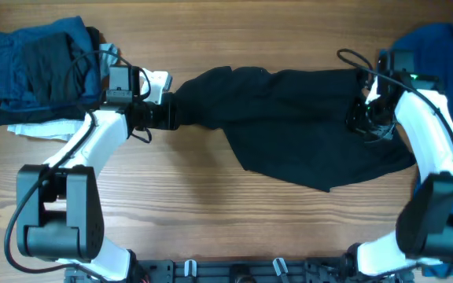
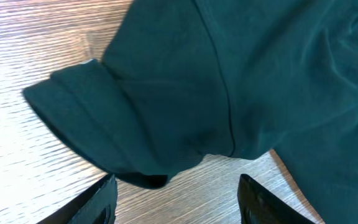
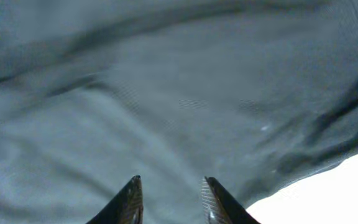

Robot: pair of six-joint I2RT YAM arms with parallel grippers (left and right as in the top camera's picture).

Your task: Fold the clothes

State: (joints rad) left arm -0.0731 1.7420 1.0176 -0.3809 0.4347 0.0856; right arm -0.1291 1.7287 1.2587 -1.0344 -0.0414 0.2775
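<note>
One large black T-shirt (image 1: pixel 289 118) lies across the wooden worktop (image 1: pixel 211 212), its long axis running left to right between our two arms. A blue shirt (image 1: pixel 435 43) sits at the far right corner, and a stack of folded clothes (image 1: pixel 38 67) at the far left. The sleeve (image 2: pixel 104 118) at the shirt's left end lies just ahead of our left pincer (image 2: pixel 176 190), which is released, with bare wood between its fingers. We judge the right arm nearer for the next grasp. Our right pincer (image 3: pixel 169 186) sits over the shirt's right part, narrowly parted. We cannot tell whether it pinches cloth.
</note>
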